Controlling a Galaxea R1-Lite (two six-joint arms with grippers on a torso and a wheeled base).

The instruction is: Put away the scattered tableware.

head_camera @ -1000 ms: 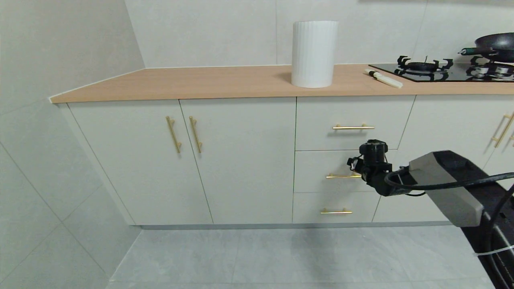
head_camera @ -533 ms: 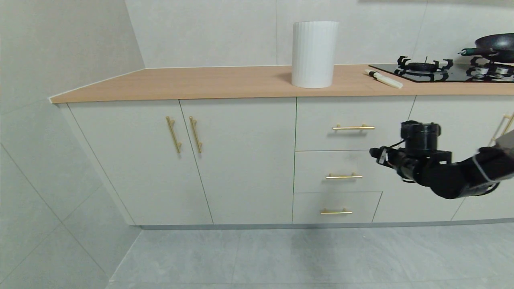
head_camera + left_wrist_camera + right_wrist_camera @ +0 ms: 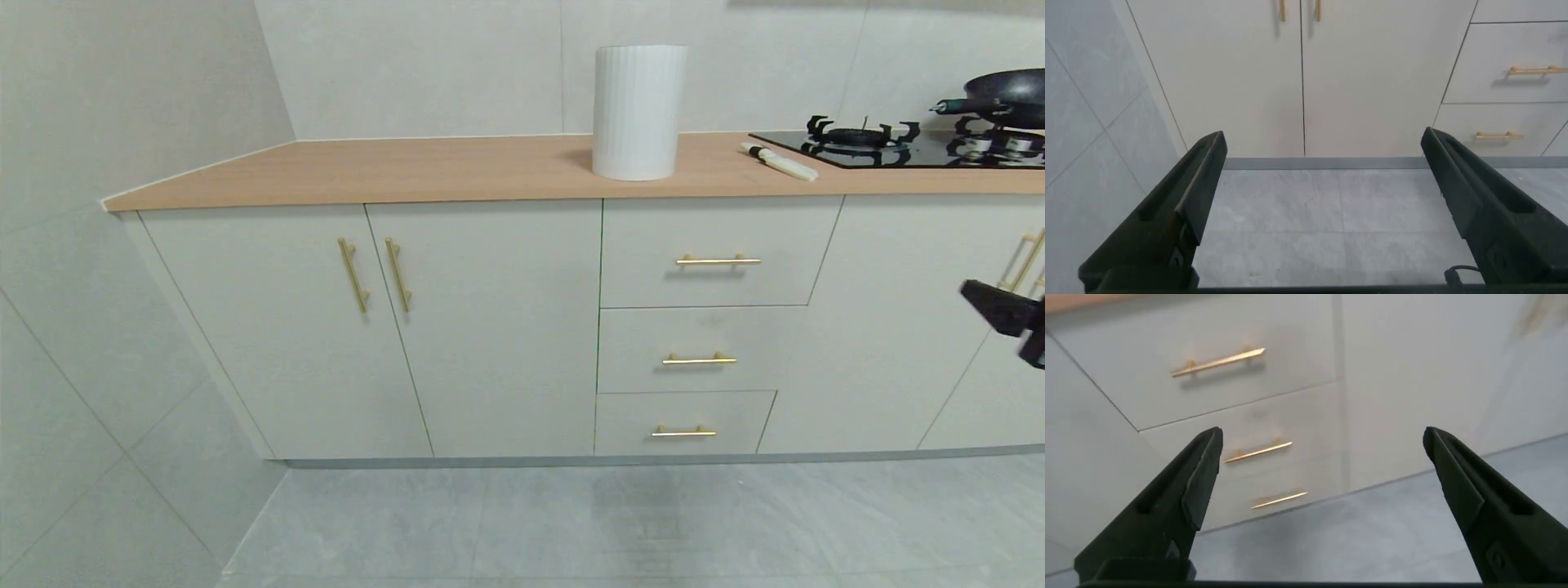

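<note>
A cream-coloured utensil (image 3: 780, 160) lies on the wooden counter (image 3: 408, 171), beside the hob. To its left stands a tall white ribbed container (image 3: 639, 110). Below are three shut drawers; the top one (image 3: 706, 253) has a gold handle (image 3: 718, 260). My right gripper (image 3: 1323, 441) is open and holds nothing, facing the drawer handles (image 3: 1218, 363) from some distance. Its black tip (image 3: 992, 304) shows at the head view's right edge, level with the middle drawer (image 3: 694, 347). My left gripper (image 3: 1323, 143) is open and holds nothing, low over the floor before the cabinet doors (image 3: 1298, 73).
A black gas hob (image 3: 898, 143) with a dark pan (image 3: 1008, 90) sits at the counter's right end. Double cabinet doors (image 3: 375, 327) with gold handles stand left of the drawers. A tiled wall (image 3: 98, 245) closes in on the left. Grey floor (image 3: 571, 523) lies in front.
My right arm has swung away from in front of the middle drawer, up and to the right, to the head view's edge. The drawers stayed shut and the counter items did not move.
</note>
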